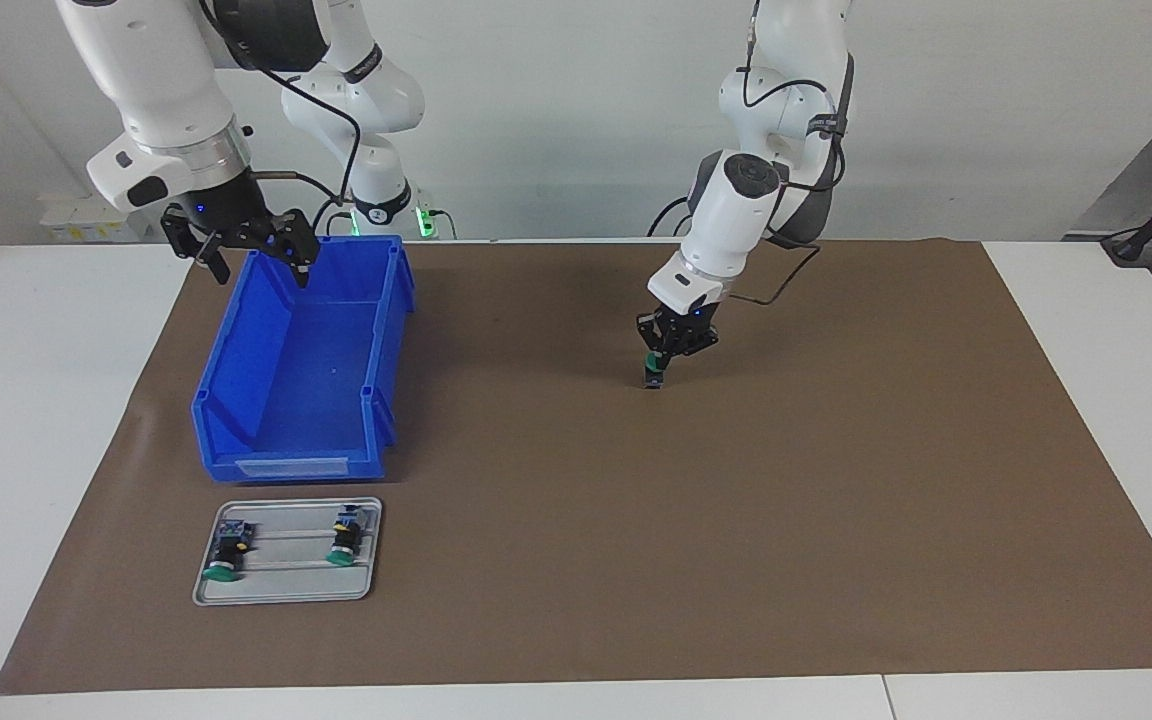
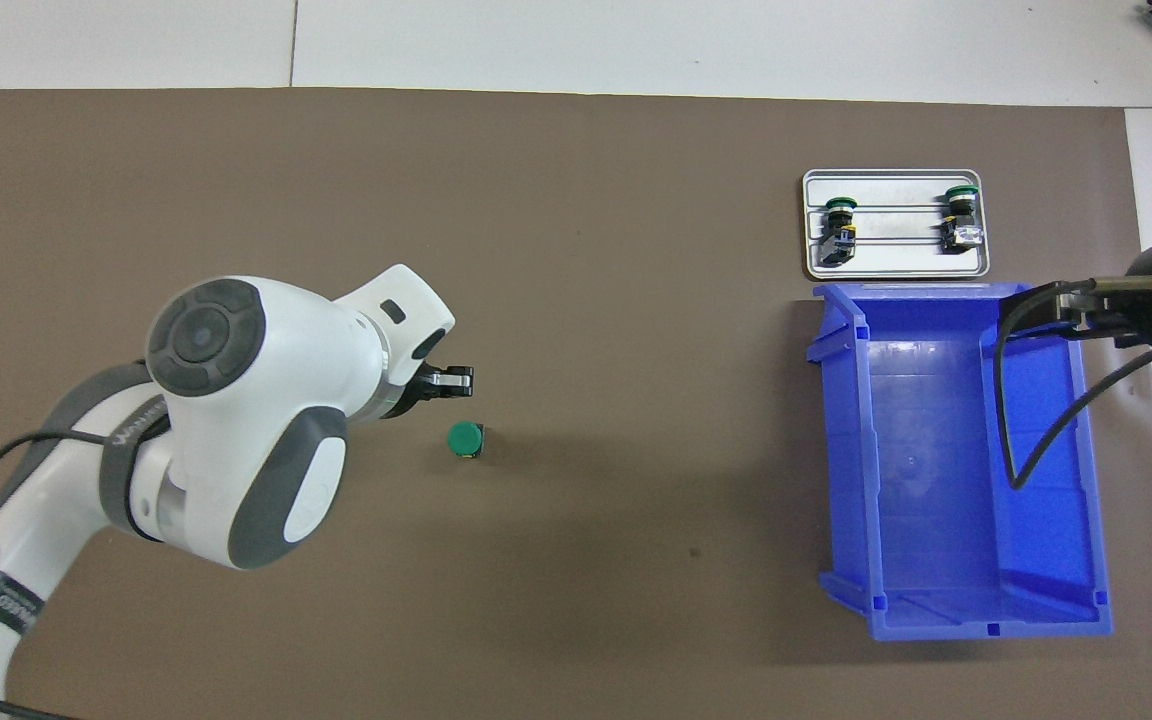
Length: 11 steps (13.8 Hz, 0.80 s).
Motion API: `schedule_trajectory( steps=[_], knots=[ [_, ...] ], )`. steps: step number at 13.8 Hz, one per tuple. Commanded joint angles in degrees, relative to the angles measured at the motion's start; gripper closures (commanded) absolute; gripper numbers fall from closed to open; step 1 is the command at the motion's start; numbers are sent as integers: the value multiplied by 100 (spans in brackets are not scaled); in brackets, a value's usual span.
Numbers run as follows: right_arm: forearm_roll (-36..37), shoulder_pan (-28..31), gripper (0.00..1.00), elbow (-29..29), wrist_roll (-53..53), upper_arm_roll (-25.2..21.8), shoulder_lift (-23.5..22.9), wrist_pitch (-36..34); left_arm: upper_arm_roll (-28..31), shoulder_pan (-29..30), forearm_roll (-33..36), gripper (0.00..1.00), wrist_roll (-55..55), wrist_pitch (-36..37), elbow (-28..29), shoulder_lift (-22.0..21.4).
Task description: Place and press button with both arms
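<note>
Mid-counter — button (image 2: 464, 440) stands cap-up | left gripper (image 2: 456, 378) close by it, jaws closed, empty | right gripper (image 1: 258, 268) waits over bin (image 1: 381, 330), jaws open | next, likely — move left gripper away from button

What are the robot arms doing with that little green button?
The left gripper is shut and hangs just over the green button, which stands upright by itself on the brown mat, cap up. The right gripper waits open over the blue bin. Two more green buttons lie on a grey tray beside the bin.
</note>
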State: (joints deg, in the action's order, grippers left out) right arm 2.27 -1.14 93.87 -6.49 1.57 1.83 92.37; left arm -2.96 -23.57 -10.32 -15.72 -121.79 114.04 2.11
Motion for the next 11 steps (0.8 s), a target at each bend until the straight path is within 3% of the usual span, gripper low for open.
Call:
schedule_trajectory(
  steps=[1, 4, 6, 9, 11],
  knots=[
    [-121, 35, 1, 141, -90, 80, 143, 88, -12, 562, 607, 100, 225, 725, -602, 210],
    [-121, -96, 1, 158, -256, 89, 143, 150, -12, 1335, 680, 100, 1251, 1078, -787, 158],
    [-121, -288, 3, 202, -291, 98, 143, 229, -3, 1713, 794, 68, 1615, 1210, -936, 105],
    [-104, -745, 4, 421, -879, 89, 160, 544, -3, 1829, 794, 46, 1598, 1867, -1628, 43],
    [-95, -1062, 5, 518, -1134, 89, 151, 755, 23, 1847, 855, 43, 1589, 2526, -2226, 105]
  ],
)
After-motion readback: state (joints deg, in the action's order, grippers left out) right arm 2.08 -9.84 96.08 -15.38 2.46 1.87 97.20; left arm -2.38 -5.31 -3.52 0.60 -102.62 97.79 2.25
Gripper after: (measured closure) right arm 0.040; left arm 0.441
